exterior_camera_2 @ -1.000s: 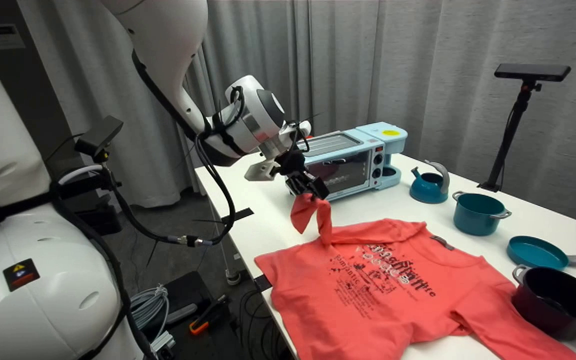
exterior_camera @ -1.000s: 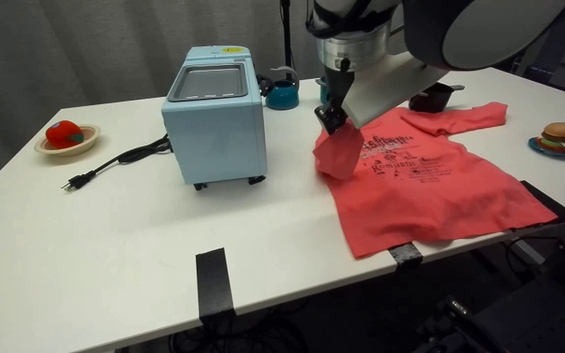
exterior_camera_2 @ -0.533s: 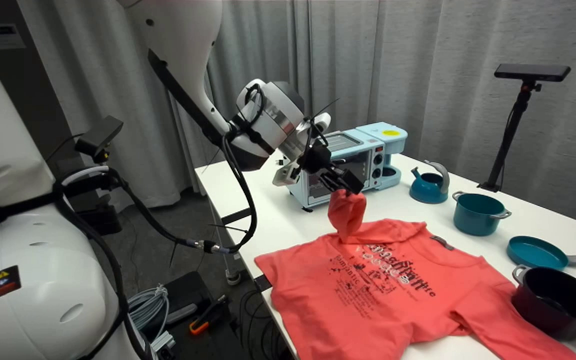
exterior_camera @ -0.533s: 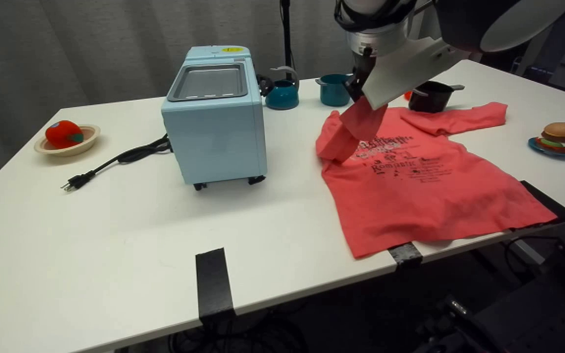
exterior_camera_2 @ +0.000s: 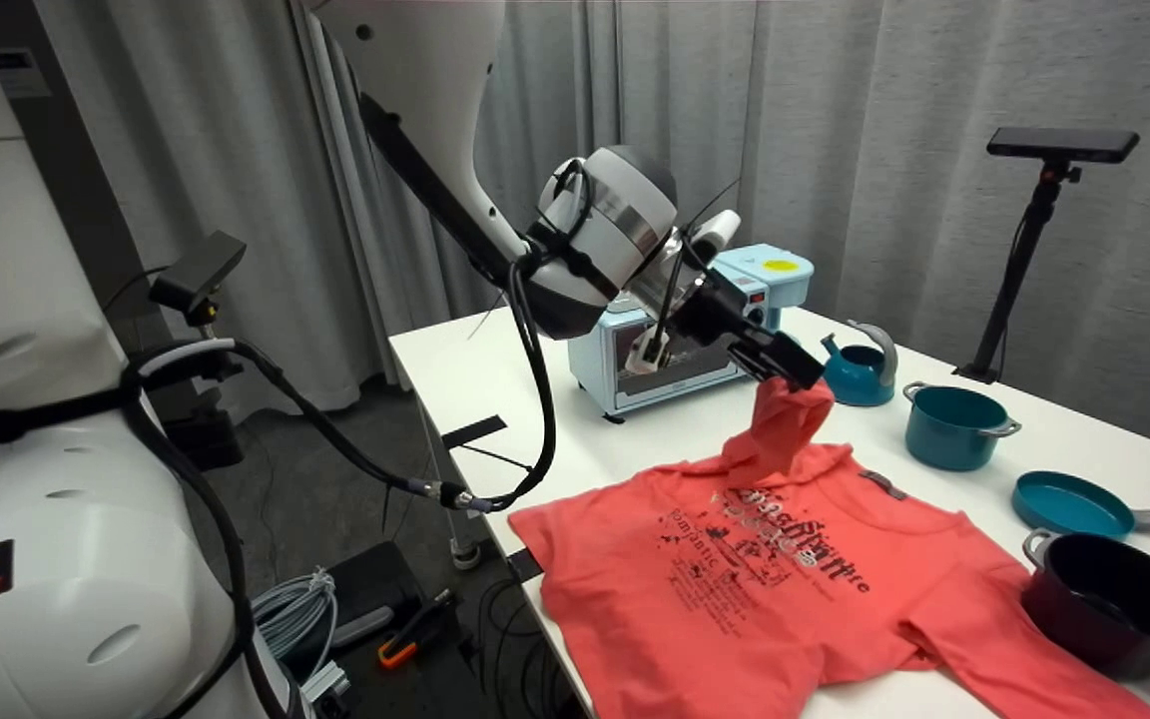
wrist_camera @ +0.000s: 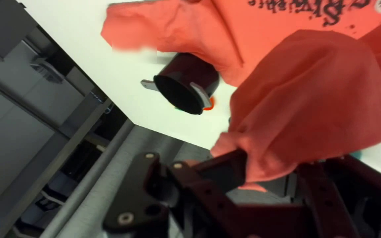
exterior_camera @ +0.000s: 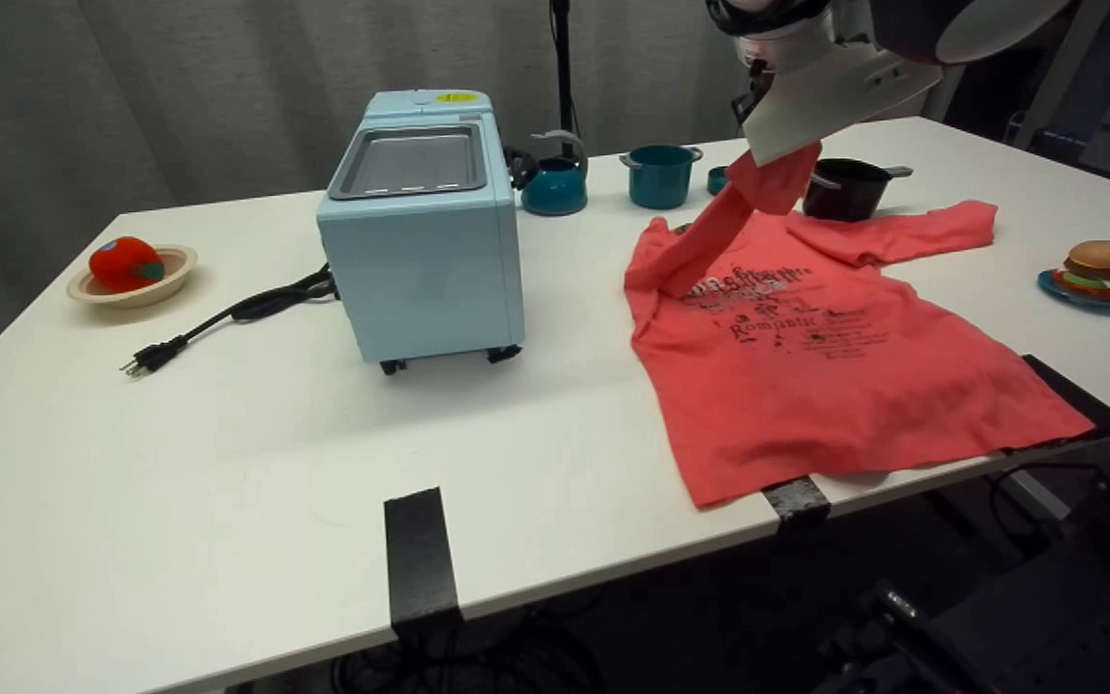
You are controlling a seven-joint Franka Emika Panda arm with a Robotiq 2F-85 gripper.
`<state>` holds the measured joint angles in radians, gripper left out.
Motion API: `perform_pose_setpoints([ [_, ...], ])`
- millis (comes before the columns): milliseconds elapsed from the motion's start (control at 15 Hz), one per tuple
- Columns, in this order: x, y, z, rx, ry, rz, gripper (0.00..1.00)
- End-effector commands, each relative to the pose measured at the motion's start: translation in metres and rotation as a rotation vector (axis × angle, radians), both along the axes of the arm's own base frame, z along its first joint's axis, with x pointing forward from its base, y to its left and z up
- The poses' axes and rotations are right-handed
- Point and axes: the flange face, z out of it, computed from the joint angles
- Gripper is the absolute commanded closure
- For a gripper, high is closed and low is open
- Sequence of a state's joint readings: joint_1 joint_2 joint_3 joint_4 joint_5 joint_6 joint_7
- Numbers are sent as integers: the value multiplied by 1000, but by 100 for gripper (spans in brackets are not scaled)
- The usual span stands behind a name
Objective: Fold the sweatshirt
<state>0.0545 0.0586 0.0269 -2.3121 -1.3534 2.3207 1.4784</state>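
The coral-red sweatshirt lies mostly flat on the white table with its dark chest print facing up. It also shows in an exterior view and in the wrist view. My gripper is shut on the end of one sleeve and holds it raised above the upper chest and collar. In the wrist view the gripper has bunched cloth between its fingers. In an exterior view the white wrist part hides the fingertips. The opposite sleeve lies stretched out on the table.
The light-blue toaster oven stands beside the sweatshirt. A kettle, teal pot, teal pan and dark pot line the far side. The dark pot stands close to the flat sleeve. A toy burger sits beyond it.
My gripper has carried the sleeve end to the right in both exterior views, away from the toaster oven's side and over the collar area. The sleeve is now drawn across; the body stays still.
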Motion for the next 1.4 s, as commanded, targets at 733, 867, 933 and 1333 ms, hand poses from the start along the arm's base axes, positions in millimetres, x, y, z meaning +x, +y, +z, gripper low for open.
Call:
perform_pose_setpoints([
  [733,15,-75,-12,-35,-44,-224,20],
  [867,12,-74,-6,-1,-33,-219,5],
  [933,10,-74,-3,23,-24,-211,1],
  [1333,-1,-80,18,283,127,-88,0],
])
